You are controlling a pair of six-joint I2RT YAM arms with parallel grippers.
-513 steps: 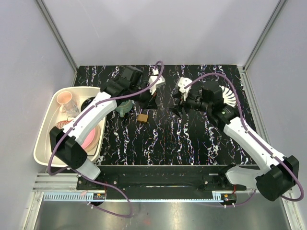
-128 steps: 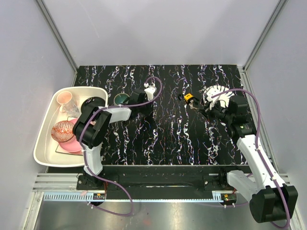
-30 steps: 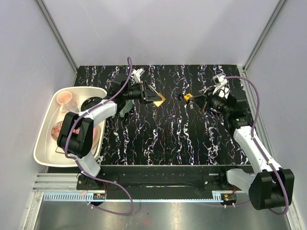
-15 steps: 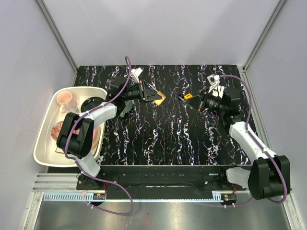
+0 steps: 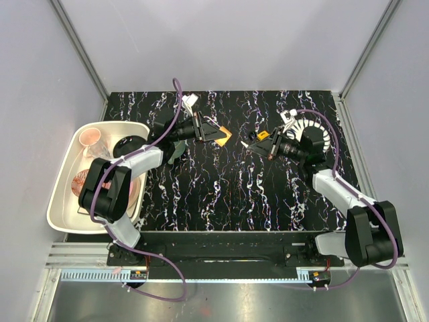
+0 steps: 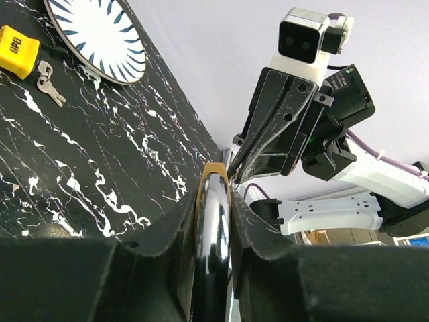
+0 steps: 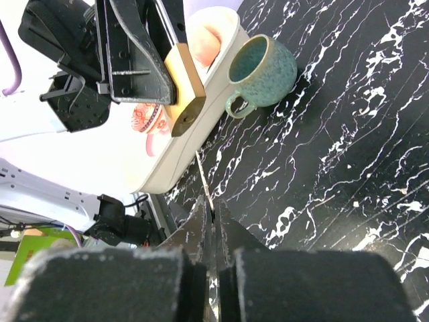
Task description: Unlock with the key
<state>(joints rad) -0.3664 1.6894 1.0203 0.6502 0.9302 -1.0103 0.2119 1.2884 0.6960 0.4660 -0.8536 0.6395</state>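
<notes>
Left gripper (image 6: 213,228) clamps padlock (image 7: 182,82); right gripper (image 7: 210,218) pinches key (image 7: 203,176); misaligned, key could glance off padlock and slip

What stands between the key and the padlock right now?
Nothing visible. The key, pinched in the right gripper, points at the padlock held by the left gripper, with only open air between them.

The black marbled table (image 5: 221,194) bears a tray (image 5: 60,201) and mug (image 7: 263,67) by the left gripper (image 5: 213,134), and a plate (image 6: 100,33) and tagged keys (image 6: 17,50) by the right gripper (image 5: 258,144).
</notes>
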